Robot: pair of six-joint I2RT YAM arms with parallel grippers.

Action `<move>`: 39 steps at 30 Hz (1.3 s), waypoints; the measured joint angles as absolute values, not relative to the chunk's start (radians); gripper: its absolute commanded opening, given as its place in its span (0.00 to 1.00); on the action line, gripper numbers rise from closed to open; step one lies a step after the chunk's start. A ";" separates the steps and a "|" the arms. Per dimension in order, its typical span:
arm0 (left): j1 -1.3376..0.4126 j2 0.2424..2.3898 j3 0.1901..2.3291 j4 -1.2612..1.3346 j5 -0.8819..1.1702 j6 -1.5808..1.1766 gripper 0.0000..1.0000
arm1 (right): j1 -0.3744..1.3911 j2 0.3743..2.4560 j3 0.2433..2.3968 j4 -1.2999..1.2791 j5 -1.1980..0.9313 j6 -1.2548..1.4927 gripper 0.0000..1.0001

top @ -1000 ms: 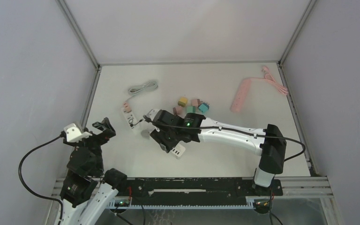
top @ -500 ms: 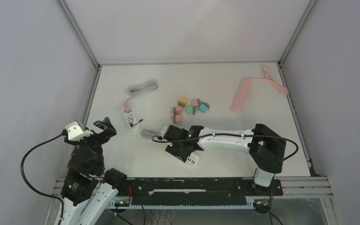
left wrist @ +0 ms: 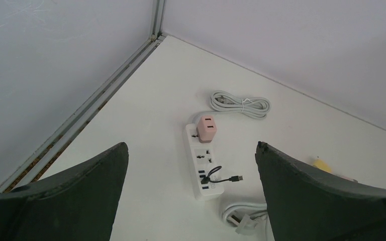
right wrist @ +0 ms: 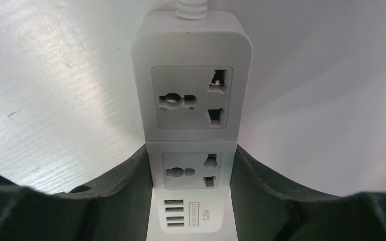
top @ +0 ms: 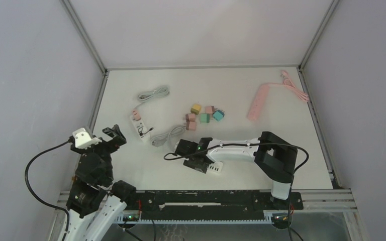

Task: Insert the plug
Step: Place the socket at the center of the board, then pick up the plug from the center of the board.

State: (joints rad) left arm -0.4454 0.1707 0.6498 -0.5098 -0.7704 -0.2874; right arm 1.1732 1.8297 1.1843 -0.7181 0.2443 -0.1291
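My right gripper (top: pixel 204 163) is shut on a white power strip (top: pixel 215 168) near the table's front middle. In the right wrist view the strip (right wrist: pixel 191 100) lies between my fingers (right wrist: pixel 115 191), clamped at its second socket, with both sockets and the USB ports empty. Its white cord (top: pixel 167 135) trails back left. Several small coloured plug adapters (top: pixel 204 118) lie loose at mid table. My left gripper (top: pixel 108 136) is open and empty at the left, above the table (left wrist: pixel 191 145).
A second white power strip (top: pixel 140 128) carries a pink charger (left wrist: pixel 206 128) and a short black USB cable (left wrist: pixel 221 176). A coiled white cable (top: pixel 153 94) lies behind it. A pink power strip (top: pixel 257 103) with its cord lies at the back right.
My right gripper has carried the white power strip down to the table, to the right and toward the near edge, stretching its cord out behind. The left arm has barely moved.
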 measured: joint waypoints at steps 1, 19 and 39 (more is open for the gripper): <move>-0.445 0.174 0.650 -0.510 -0.766 -0.288 1.00 | 1.173 1.828 1.181 -0.717 0.247 -0.131 0.33; -0.439 0.242 0.650 -0.496 -0.673 -0.287 1.00 | 0.933 1.531 1.161 -0.597 0.155 -0.103 0.80; -0.429 0.271 0.650 -0.495 -0.631 -0.286 1.00 | 0.544 1.871 1.391 -0.510 0.186 0.025 0.79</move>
State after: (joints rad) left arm -0.4290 0.2714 0.6498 -0.4953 -0.6308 -0.2859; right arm 0.5442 1.8709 1.3911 -0.5098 0.1860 0.0246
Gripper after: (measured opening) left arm 0.998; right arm 0.801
